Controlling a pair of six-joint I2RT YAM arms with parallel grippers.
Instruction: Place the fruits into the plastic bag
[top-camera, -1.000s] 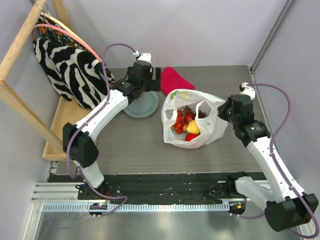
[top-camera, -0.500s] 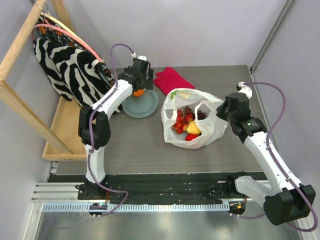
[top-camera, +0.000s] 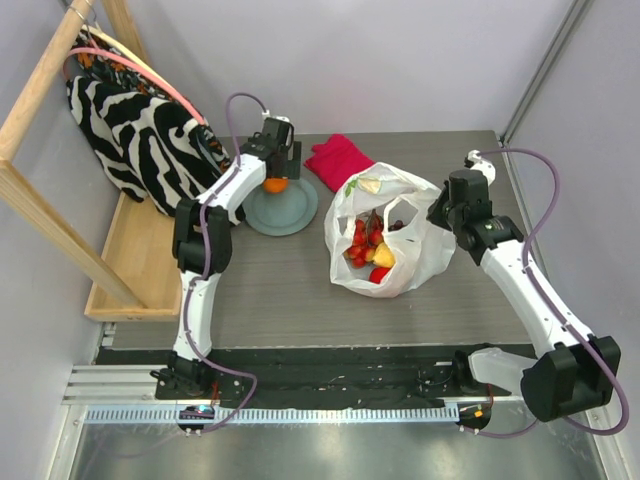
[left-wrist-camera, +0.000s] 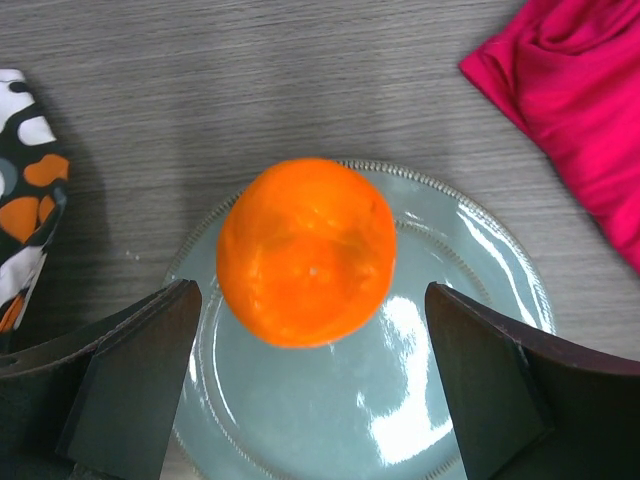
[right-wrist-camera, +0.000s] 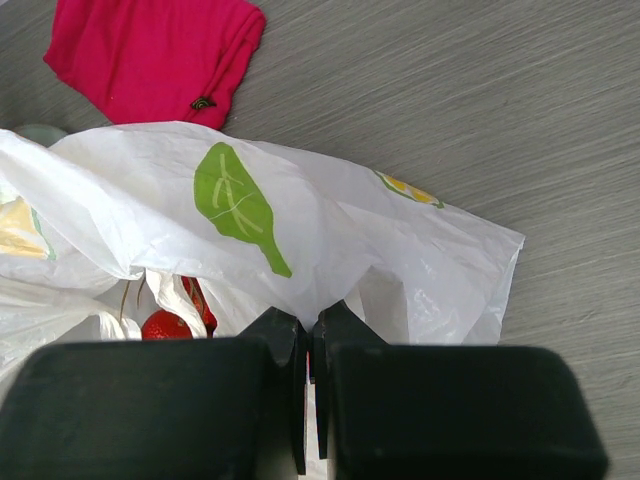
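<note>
Table: grey wood table (top-camera: 270, 280), with a red cloth (top-camera: 338, 158) at the upper middle and striped clothes on a rack at the upper left.
Plastic bag: the plastic bag (top-camera: 420, 255) lies mid-frame, with red and yellow fruits (top-camera: 370, 255) inside.
Right gripper: your right gripper (right-wrist-camera: 310, 325) has its jaws pressed together on a fold of the bag, likely to hold the mouth up.
Orange: the orange (left-wrist-camera: 305, 250) sits on the plate (left-wrist-camera: 440, 400), left of the bag.
Left gripper: your left gripper (left-wrist-camera: 310, 288) has its jaws spread wide, one on each side of the orange, not touching.
Next: you likely need to close gently.
</note>
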